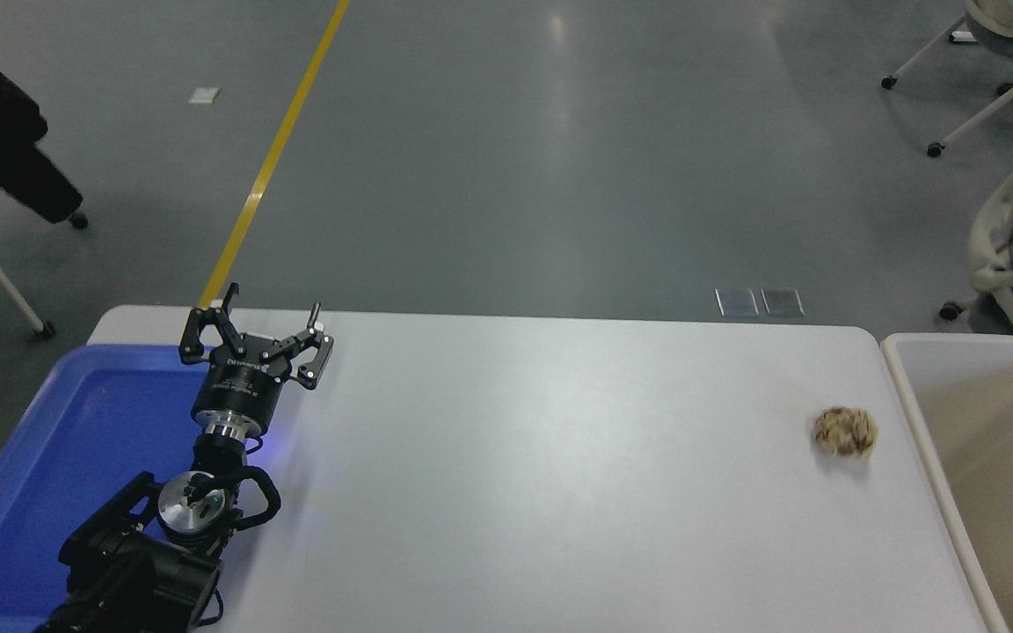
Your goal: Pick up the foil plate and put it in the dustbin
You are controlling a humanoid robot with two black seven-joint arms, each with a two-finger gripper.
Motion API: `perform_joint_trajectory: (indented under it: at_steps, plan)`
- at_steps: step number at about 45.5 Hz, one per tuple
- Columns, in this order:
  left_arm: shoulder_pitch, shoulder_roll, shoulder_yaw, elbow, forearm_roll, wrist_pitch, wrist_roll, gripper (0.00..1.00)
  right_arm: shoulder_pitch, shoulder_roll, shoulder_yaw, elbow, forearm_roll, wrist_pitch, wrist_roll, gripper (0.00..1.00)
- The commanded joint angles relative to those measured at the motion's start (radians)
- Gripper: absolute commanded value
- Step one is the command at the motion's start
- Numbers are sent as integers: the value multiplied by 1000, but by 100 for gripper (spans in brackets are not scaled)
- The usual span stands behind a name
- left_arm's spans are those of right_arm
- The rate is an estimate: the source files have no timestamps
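Note:
The foil plate is out of view. The dustbin [915, 400], a cream plastic bin with a thick white rim, stands against the table's right edge and runs off the picture. My right arm and its gripper do not appear anywhere in the head view. My left gripper [256, 327] rests open at the lower left, over the inner edge of the blue tray, with nothing between its fingers.
A blue plastic tray [76, 440] lies at the table's left end under the left arm. A small brown crumpled paper ball [844, 432] sits near the dustbin. Office chairs [1012, 255] stand on the floor beyond the right corner.

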Motion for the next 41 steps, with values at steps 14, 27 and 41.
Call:
perform_joint_trajectory:
  at_steps: [14, 27, 41]
  plan:
    - [0, 0, 0, 0, 0, 2, 0, 99, -999, 422, 797, -564, 181, -334, 43, 0]
    - [0, 0, 0, 0, 0, 2, -1, 99, -1138, 749, 913, -862, 188, -385, 60, 0]
    - [0, 0, 0, 0, 0, 0, -1, 99, -1197, 822, 962, -859, 188, -410, 101, 0]
